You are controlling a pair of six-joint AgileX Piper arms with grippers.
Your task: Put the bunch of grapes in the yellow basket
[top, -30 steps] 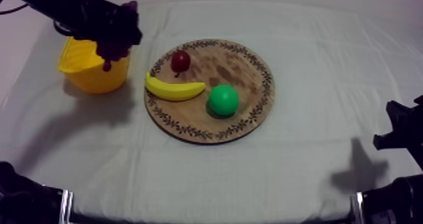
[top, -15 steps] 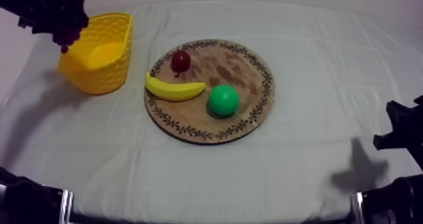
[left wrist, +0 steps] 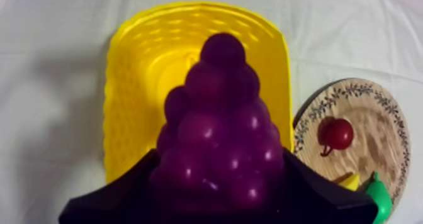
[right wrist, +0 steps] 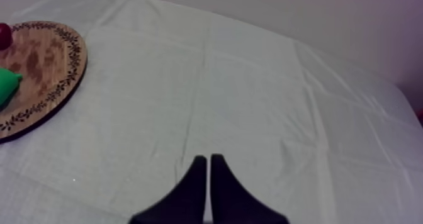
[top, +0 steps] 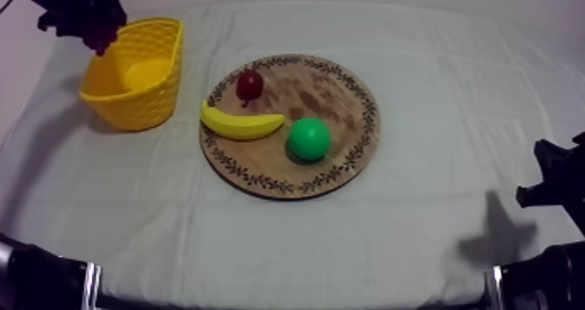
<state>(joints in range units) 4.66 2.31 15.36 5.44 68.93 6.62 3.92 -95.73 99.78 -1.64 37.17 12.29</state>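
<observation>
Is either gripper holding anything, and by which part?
The left gripper grips the bunch of grapes by its broad end, tip toward the yellow basket; the right gripper holds nothing.

The light is dim and even, from above, and gives the cloth (top: 435,96) a faint purple cast. Soft-edged shadows lie on the surface: a broad one left of and nearer than the yellow basket (top: 144,83), a thin one under the board (top: 331,96) along its near edge, and a darker patch by the right arm (top: 557,187). Small highlights dot the bunch of grapes (left wrist: 220,145).
</observation>
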